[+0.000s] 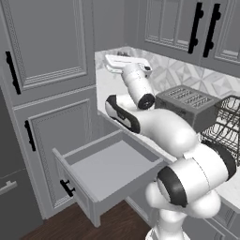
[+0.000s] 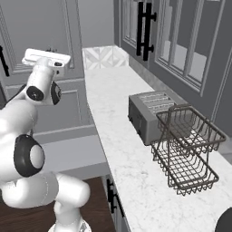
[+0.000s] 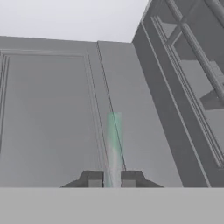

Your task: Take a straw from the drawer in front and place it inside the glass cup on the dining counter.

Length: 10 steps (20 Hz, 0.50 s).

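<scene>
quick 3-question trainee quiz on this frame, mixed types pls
1. True or false: the drawer stands open.
2. What does the gripper hold? A) a spoon B) a pale green straw C) nothing
3. Fill in: on the counter, the wire rack stands next to the ____.

Key: 1. True. 2. B, jaws shut on it, seen in the hand view. 3. toaster.

Kitchen: toaster (image 2: 147, 114), dish rack (image 2: 186, 147), grey cabinets (image 1: 47, 42).
</scene>
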Motion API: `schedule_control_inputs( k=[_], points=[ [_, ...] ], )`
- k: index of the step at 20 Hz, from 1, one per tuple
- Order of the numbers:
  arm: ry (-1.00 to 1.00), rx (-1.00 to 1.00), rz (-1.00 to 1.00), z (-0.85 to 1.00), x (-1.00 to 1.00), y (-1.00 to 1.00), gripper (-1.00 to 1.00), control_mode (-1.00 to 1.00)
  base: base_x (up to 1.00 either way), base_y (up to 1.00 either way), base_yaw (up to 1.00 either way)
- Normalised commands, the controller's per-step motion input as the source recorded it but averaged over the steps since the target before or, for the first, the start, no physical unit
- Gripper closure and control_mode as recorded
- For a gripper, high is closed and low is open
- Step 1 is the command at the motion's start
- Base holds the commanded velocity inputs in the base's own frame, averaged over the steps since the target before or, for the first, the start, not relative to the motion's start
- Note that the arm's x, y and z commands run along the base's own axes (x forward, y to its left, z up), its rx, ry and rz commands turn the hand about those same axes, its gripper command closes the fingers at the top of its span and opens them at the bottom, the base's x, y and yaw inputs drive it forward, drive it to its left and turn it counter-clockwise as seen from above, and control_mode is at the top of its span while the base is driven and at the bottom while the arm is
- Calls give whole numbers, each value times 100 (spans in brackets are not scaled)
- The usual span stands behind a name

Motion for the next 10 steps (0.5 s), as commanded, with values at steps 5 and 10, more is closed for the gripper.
schedule_control_inputs(
  k=[5, 10],
  points=[
    [0, 0, 0, 0, 0, 0, 100, 100, -100, -10, 1],
    [0, 0, 0, 0, 0, 0, 100, 100, -96, 24, 32]
  ],
)
